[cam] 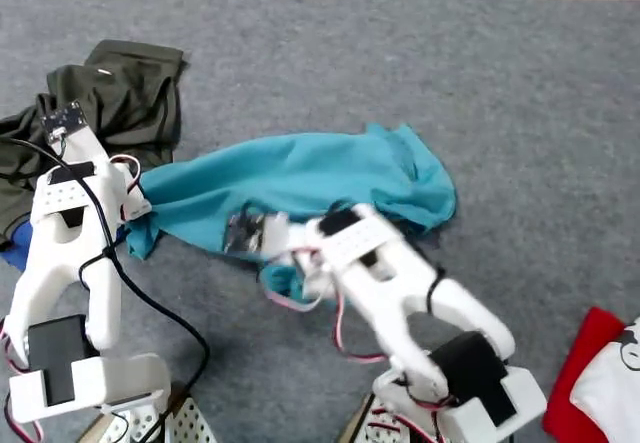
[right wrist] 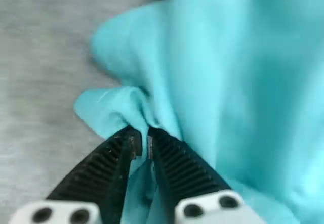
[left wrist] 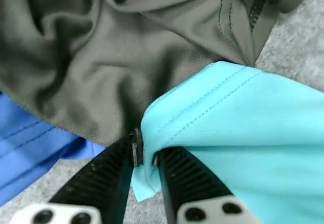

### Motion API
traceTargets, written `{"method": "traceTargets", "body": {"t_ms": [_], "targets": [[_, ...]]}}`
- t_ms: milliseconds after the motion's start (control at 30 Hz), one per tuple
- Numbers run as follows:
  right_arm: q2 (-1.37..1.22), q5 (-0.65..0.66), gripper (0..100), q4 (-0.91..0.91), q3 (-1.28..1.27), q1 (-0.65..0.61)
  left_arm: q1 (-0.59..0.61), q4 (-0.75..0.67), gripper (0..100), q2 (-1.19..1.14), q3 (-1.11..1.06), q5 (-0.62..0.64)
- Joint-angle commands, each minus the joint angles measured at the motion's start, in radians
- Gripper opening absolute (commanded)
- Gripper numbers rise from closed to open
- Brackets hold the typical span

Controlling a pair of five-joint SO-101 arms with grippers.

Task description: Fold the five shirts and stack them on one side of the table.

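Two closed grips: left hand point(left wrist: 144, 154) and right hand point(right wrist: 143, 139) each pinch a thin fold of the crumpled teal knit shirt point(cam: 300, 178) mid grey worktop point(cam: 520, 83), touching a dark olive shirt point(cam: 130, 103) by the left edge; shallow bites may slip, or the olive cloth may drag along.

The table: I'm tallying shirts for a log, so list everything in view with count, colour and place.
teal shirt: 1, turquoise, crumpled across the table's middle.
olive shirt: 1, dark olive, bunched at far left, beside the teal shirt's corner.
blue shirt: 1, blue, under the olive shirt's near edge.
red garment: 1, red, near right corner.
white garment: 1, white with dark print, next to the red one at the right edge.
table: 1, grey, under everything.
black cable: 1, black, trailing along the left arm.
left gripper: 1, black, shut on the teal shirt's left corner.
right gripper: 1, black, shut on the teal shirt's near edge.
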State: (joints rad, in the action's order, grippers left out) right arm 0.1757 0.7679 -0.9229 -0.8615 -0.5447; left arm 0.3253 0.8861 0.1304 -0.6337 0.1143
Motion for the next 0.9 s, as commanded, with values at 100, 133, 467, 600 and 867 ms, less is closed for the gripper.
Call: {"method": "traceTargets", "body": {"t_ms": [100,133,467,600,867], "targets": [[0.005,-0.005,0.5,0.003,0.125,0.213,0.005,-0.017,2,0.044,0.003,0.006],[0.005,-0.005,0.5,0.005,0.127,0.223,0.005,-0.017,2,0.044,0.003,0.006],[0.085,-0.026,0.4,-0.292,0.32,0.159,-0.025,-0.133,2,0.002,-0.041,0.061],[0.177,-0.106,0.4,-0.358,0.412,0.128,-0.078,-0.137,2,-0.025,-0.032,0.063],[0.147,-0.19,0.4,-0.16,0.407,0.176,-0.163,-0.13,2,-0.035,-0.041,0.063]]}}
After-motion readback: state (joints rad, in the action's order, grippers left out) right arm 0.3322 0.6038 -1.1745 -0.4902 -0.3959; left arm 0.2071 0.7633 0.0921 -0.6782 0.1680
